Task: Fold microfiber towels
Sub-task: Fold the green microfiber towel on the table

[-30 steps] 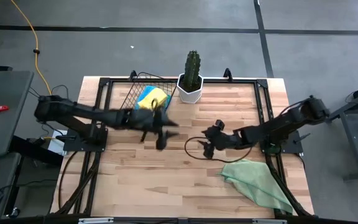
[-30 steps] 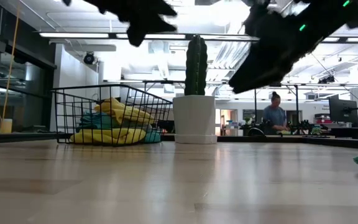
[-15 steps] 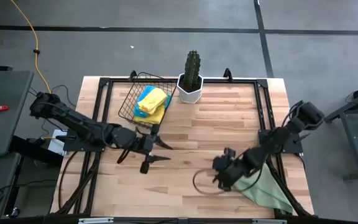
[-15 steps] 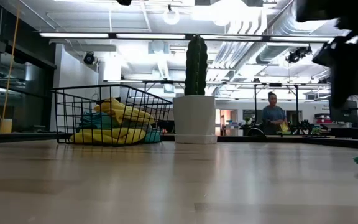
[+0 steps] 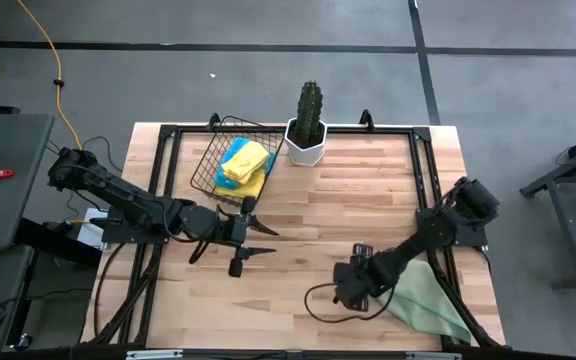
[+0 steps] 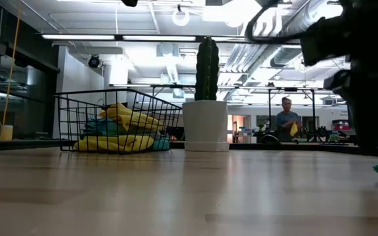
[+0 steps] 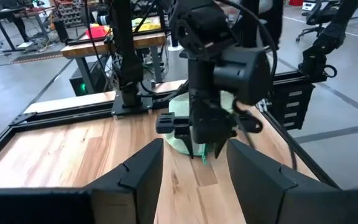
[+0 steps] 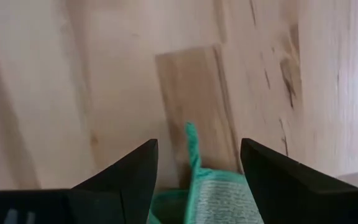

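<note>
A pale green microfiber towel [image 5: 430, 300] lies crumpled at the near right corner of the pale wooden plank worktop [image 5: 308, 200], its far side running along the black metal frame rail [image 5: 438, 262] there. The right gripper [image 5: 349, 289] hangs just beside the towel's inner edge, jaws apart, with a thin green corner showing between them in its wrist view. The left gripper [image 5: 256, 242] waits over bare planks left of centre, jaws apart. More yellow and blue microfiber towels [image 5: 244, 163] sit heaped in the black wire basket [image 5: 206, 160] at the far edge, beside a green cactus in a white pot [image 5: 308, 128]. Open worktop spans the middle between both arms.
</note>
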